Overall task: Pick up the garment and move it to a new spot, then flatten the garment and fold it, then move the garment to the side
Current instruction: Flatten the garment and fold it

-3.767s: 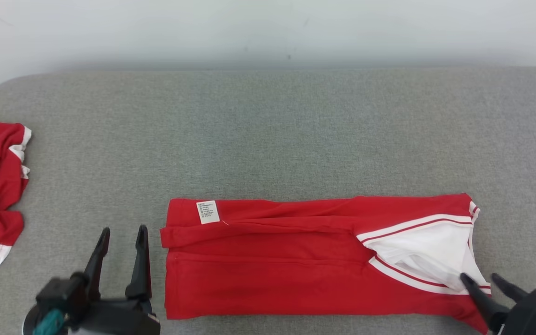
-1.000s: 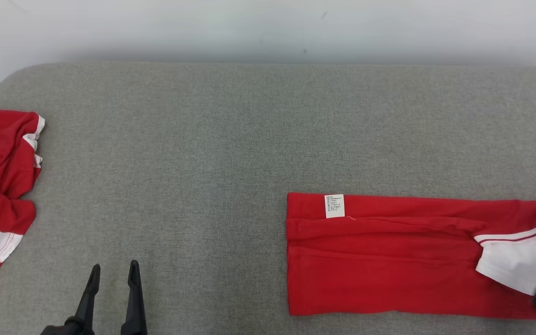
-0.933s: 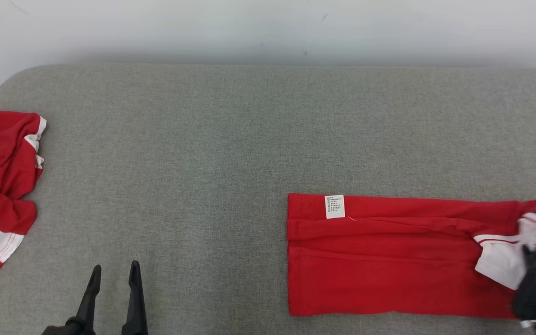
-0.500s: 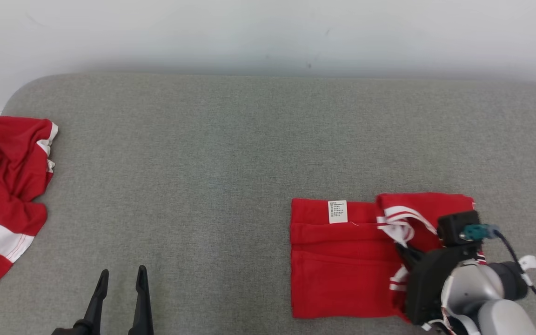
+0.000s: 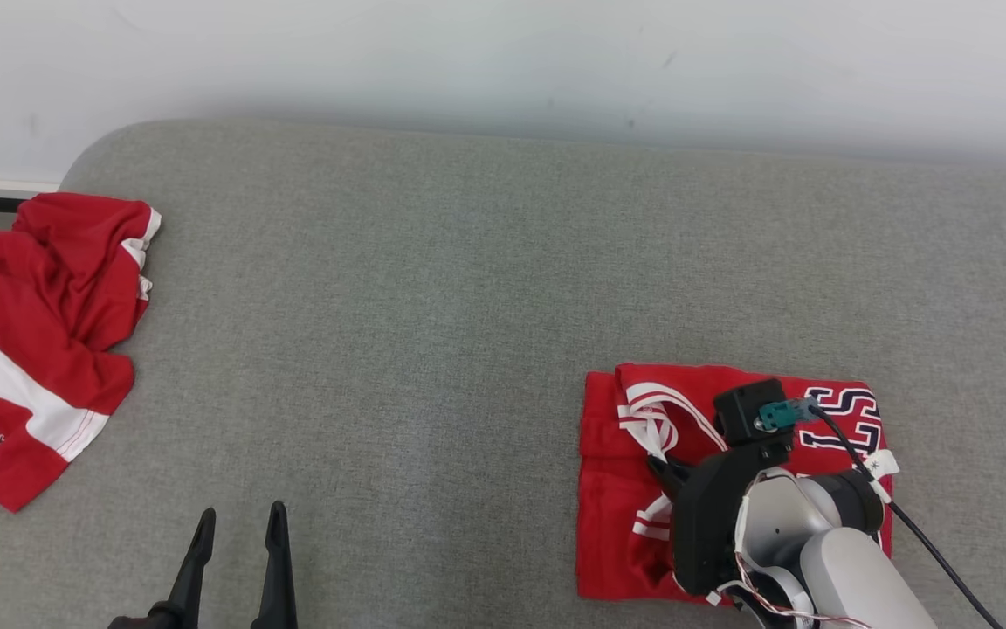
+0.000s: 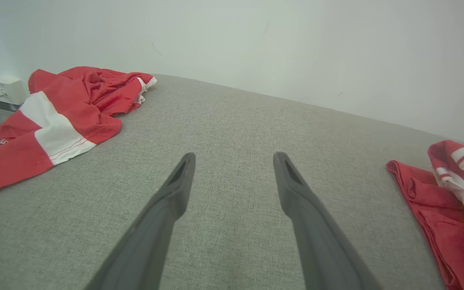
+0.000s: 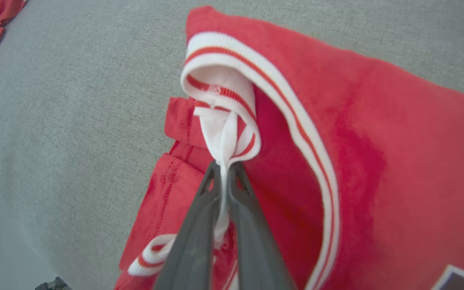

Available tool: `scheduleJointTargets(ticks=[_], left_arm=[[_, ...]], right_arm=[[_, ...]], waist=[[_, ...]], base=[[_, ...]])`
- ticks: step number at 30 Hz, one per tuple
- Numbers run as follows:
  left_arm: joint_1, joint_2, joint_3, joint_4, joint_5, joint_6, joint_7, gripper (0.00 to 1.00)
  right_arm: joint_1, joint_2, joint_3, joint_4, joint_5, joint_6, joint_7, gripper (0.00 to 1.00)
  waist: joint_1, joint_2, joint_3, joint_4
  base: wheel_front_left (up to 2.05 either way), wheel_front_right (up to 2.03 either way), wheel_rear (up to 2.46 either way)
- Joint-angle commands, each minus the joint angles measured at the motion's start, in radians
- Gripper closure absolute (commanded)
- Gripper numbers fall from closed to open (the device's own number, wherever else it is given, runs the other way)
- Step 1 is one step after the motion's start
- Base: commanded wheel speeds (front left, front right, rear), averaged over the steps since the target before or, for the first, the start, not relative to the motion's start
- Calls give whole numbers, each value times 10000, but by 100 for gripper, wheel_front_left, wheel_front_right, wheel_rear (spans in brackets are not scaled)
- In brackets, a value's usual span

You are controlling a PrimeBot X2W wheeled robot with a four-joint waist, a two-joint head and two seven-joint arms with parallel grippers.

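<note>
The folded red garment (image 5: 612, 489) lies on the grey fabric-covered worktop (image 5: 433, 288), toward its near right side. 1 layer is doubled back over the rest, so dark and white lettering (image 5: 852, 411) shows on the upper face. The right tool (image 5: 658, 465) sits directly over the garment's left half, with its pale forearm covering the near right part of the cloth.

In the right wrist view, the right tool (image 7: 224, 167) is clenched on the garment (image 7: 336, 121). Its 2 dark fingers are pressed together on a bunched strip of the white, red-striped collar band (image 7: 216, 86). The band is lifted slightly and curls above the fingertips, while the red cloth below lies on the worktop.

The left tool (image 5: 241, 515) hovers at the near left edge, well apart from the garment. In the left wrist view, the left tool (image 6: 234, 159) is released, with a wide gap between its fingers and nothing in it. The garment (image 6: 425, 209) is seen at that view's right edge.

A 2nd red and white garment (image 5: 31, 349) lies crumpled at the worktop's far left end, near the pale wall (image 5: 468, 52).
</note>
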Motion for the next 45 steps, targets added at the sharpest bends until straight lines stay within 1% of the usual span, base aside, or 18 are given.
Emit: scheduleJointTargets(ticks=[1, 6, 14, 21, 22, 23, 24, 29, 32, 33, 34, 36, 41, 45], left_arm=[[75, -13, -2, -9, -137, 37, -26, 0], [-24, -13, -23, -37, -169, 67, -26, 0], [-157, -11, 21, 52, -149, 21, -26, 0], [-232, -13, -30, 65, -176, 46, -26, 0], [-235, -13, -34, 66, -169, 58, -26, 0], [-235, -13, -37, 69, -154, 71, -26, 0], [-227, -13, -36, 69, -145, 84, -26, 0], [-86, -13, 44, 40, -155, 137, -26, 0], [2, -13, 112, 14, -153, 151, -26, 0], [28, -13, 132, 4, -150, 157, -26, 0], [69, -13, 161, -7, -127, 159, -26, 0], [121, -13, 197, 3, -93, 151, -26, 0], [264, -12, 245, -66, -41, 198, -28, 0], [421, -13, 336, -117, -34, 218, -26, 0]], right_arm=[[-182, 48, 77, 178, 81, -24, -102, 100], [-451, 135, 200, 813, 166, -24, -306, 100], [-841, 176, 686, 1509, 833, -24, -760, 100], [-1110, 177, 1000, 2035, 1193, -24, -976, 100], [-1137, 177, 1024, 2111, 1226, -24, -1015, 82], [-1161, 178, 1045, 2182, 1225, -24, -1054, 6], [-1181, 178, 1014, 2182, 1296, -24, -1165, 0], [-1267, 168, 971, 1705, 2093, -24, -1955, 0], [-1189, 159, 669, 1264, 2277, -24, -2499, 0], [-1118, 160, 495, 1106, 2216, -24, -2680, 0], [-921, 158, 90, 800, 2002, -25, -2987, 0], [-664, 101, -283, 451, 1739, -25, -3213, 0], [314, -294, -1306, -616, 956, -25, -3940, 0], [1288, -675, -1986, -1258, 179, -25, -4745, 0]], waist=[[0, 0, 67, 79], [0, 0, 164, 163], [0, 0, 242, 149], [0, 0, 235, 189], [0, 0, 231, 194], [0, 0, 225, 195], [0, 0, 217, 192], [0, 0, 113, 103], [0, 0, 5, 5], [0, 0, -32, -36], [0, 0, -120, -113], [0, 0, -222, -184], [0, 0, -483, -371], [0, 0, -653, -540]], base=[[0, 0, 0], [0, 0, 0], [0, 0, 0], [0, 0, 0], [0, 0, 0], [0, 0, 0], [0, 0, 0], [0, 0, 0], [0, 0, 0], [0, 0, 0], [0, 0, 0], [0, 0, 0], [0, 0, 0], [0, 0, 0]])
